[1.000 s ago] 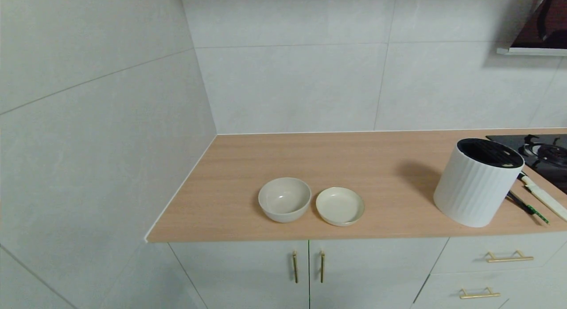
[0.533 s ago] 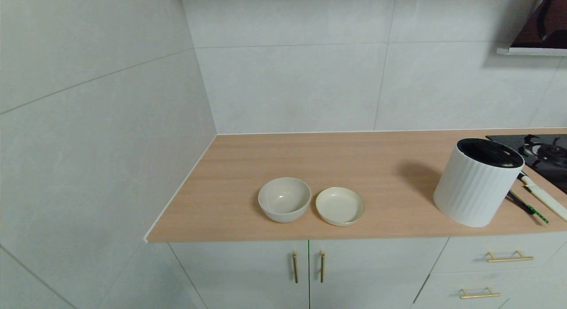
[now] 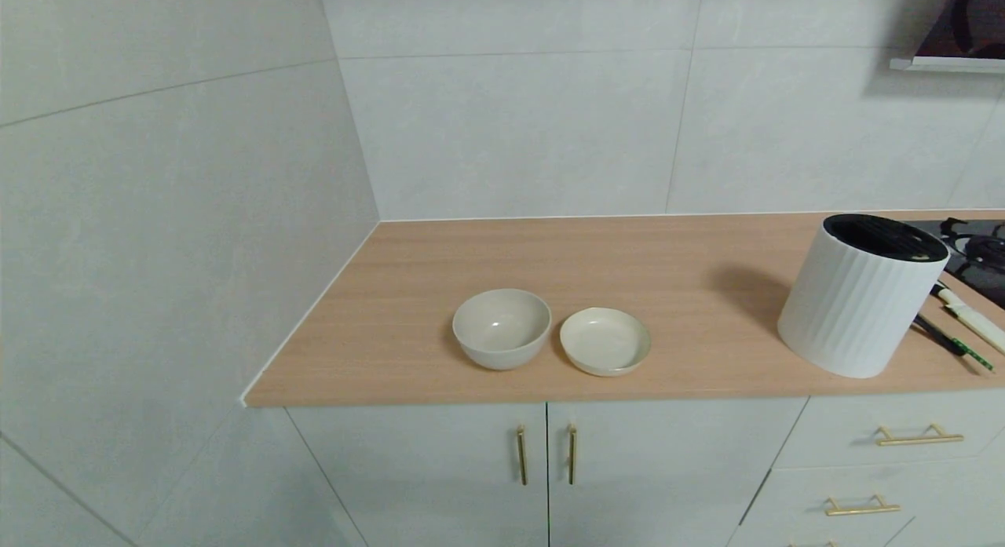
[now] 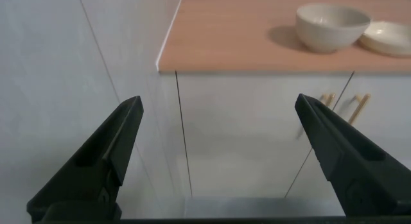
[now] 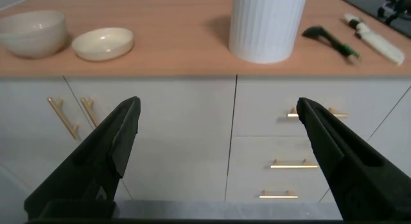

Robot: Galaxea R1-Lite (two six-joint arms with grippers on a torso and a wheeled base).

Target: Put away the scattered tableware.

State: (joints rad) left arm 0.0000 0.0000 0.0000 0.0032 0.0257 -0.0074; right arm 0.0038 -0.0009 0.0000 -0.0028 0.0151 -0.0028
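Now | bowl: deep, beige, upright | dish: shallow, cream, just beside

Bowl sits just beside plate on counter.

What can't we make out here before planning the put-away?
Head view: inside of the white holder, screened by its black slotted top.
Head view: utensils beside it, partly behind the holder; kind too small to tell.
Head view: stove, cut by the right edge.
All views: cabinet contents, behind shut doors.
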